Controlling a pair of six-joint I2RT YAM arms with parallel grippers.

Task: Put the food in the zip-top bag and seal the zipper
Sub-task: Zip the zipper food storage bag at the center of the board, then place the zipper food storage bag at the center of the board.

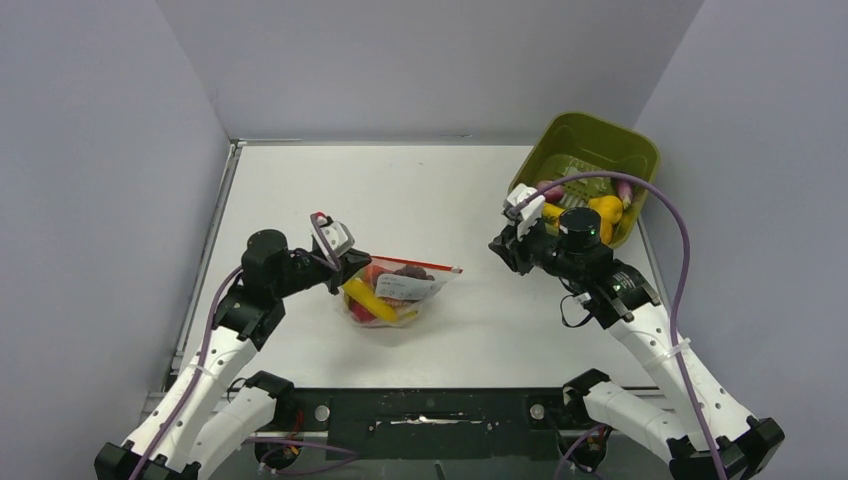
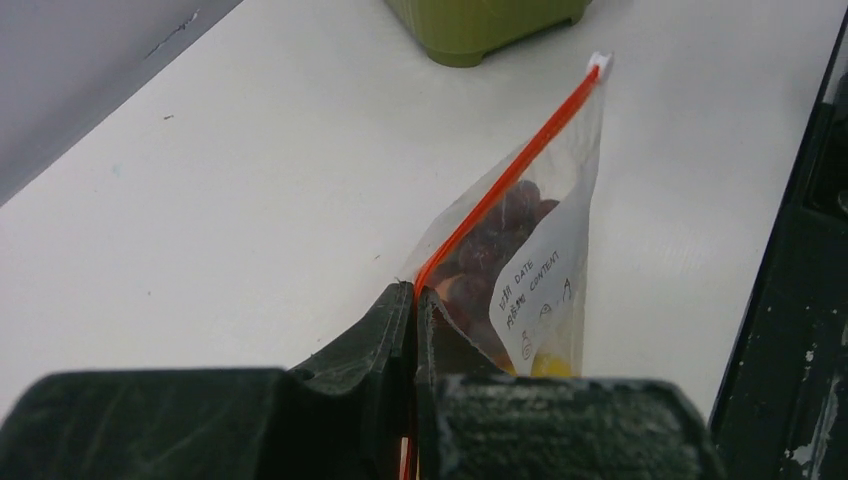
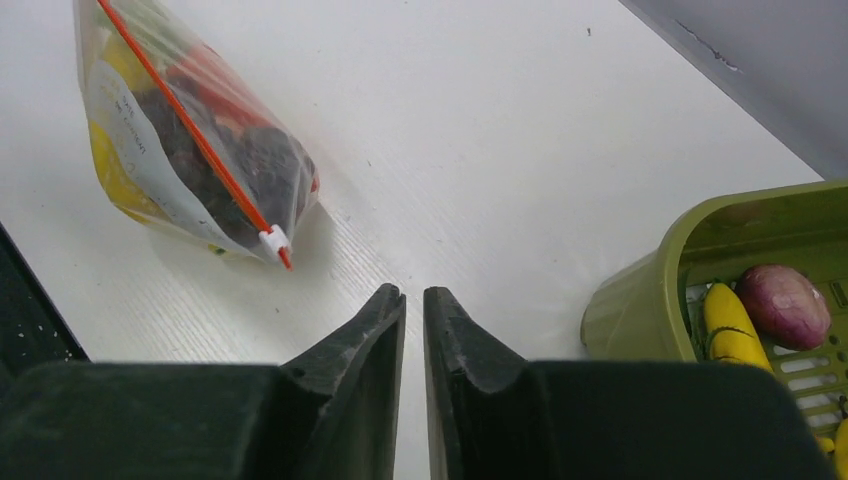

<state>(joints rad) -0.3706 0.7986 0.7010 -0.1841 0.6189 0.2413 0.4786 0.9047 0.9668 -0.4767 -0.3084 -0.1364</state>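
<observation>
The top external camera looks down from above and behind both arms over the whole table [image 1: 300, 190]. Wrist cameras look low and close past the left gripper [image 2: 413, 295] and right gripper [image 3: 414, 295]. All views share the zip-top bag [image 1: 395, 295].

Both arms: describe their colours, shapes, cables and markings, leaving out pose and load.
The left arm and right arm match: white tubular links with black joint housings. A purple cable loops along each. The left hand and right hand each have two matte black, rough-textured fingers tapering to wedge tips. No markings are legible.
</observation>
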